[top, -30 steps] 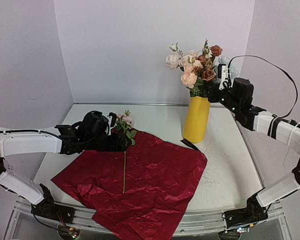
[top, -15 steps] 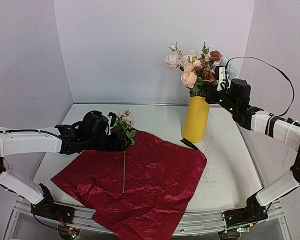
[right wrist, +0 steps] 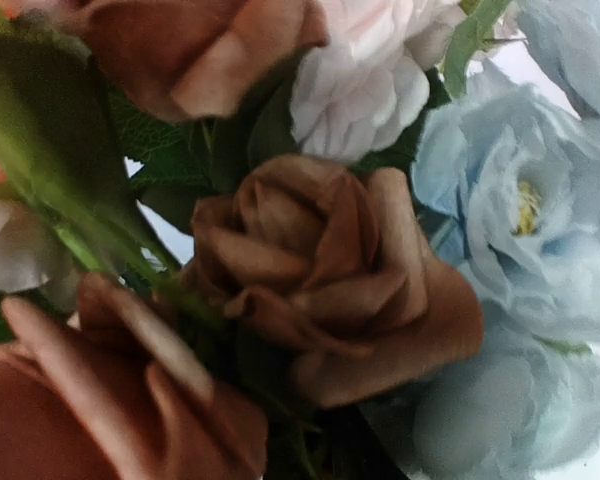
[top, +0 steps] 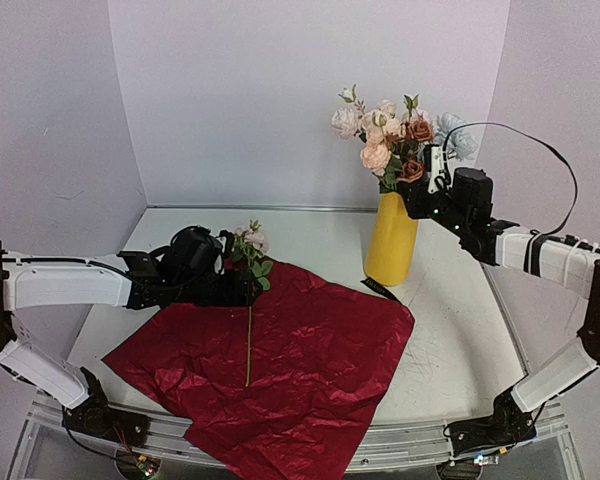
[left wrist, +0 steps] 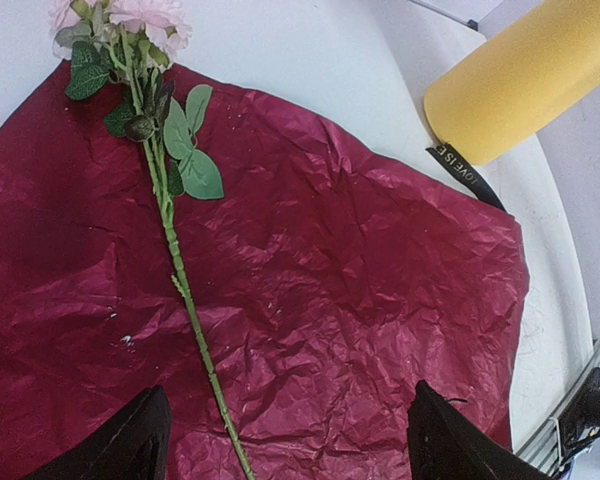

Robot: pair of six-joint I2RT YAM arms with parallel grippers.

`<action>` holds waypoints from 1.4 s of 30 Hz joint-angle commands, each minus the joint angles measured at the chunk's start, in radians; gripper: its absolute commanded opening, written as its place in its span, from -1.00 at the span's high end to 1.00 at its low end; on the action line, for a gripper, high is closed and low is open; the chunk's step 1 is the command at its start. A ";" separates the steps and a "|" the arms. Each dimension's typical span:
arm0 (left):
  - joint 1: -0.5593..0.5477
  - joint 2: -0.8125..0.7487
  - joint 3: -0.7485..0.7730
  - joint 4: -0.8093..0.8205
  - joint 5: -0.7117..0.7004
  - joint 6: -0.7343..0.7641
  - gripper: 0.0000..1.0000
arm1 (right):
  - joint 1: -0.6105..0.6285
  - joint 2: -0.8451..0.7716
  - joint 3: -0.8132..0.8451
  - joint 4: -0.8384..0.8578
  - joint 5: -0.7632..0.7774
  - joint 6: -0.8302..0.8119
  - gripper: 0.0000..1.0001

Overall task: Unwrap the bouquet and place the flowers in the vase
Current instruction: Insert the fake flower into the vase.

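A: What do we count on the table [top: 450, 320]?

B: One yellow vase [top: 393, 240], upright at the back right. One sheet of red paper [top: 300, 380] is spread flat and crinkled just left of it. One black ribbon [top: 381, 290] lies at the paper's far right corner, by the vase's foot.

A: And the flowers [top: 385, 130]?

B: We see them bunched in the vase's mouth. From above we make out about seven blooms: white, pink, peach, two rusty brown and pale blue. Leaves hide some, so we cannot give an exact count. One stem [top: 248, 335] lies alone on the paper, with its pale pink head at the far edge and its bare end toward us.

A: Two arms, two claws. How do we find the left claw [left wrist: 290, 400]?

B: Spread wide, holding nothing. From above we see it over the paper's far left edge, just beside the stem's leafy top. In its own wrist view the stem runs down between its two fingers.

A: And the right claw [top: 412, 188]?

B: It is up at the bunch, just above the vase's rim on the right side. Its wrist view gives us only blooms close up: three brownish, one pinkish white and at least two pale blue. The tips are buried among the flowers, so we cannot tell whether they are spread, pressed together or pinching a stem.
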 commanded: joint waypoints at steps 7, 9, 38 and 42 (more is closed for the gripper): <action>0.003 0.069 0.080 -0.078 -0.084 -0.025 -0.63 | -0.001 -0.204 -0.103 -0.072 -0.060 0.015 -0.24; 0.003 0.089 0.093 -0.095 -0.092 -0.023 -0.58 | -0.001 -0.238 -0.132 -0.101 -0.066 0.017 -0.41; 0.016 0.468 0.264 -0.142 -0.171 -0.075 0.36 | 0.000 -0.478 -0.422 -0.161 -0.235 0.146 -0.64; 0.016 0.495 0.281 -0.163 -0.189 -0.077 0.40 | 0.001 -0.476 -0.426 -0.156 -0.242 0.148 -0.64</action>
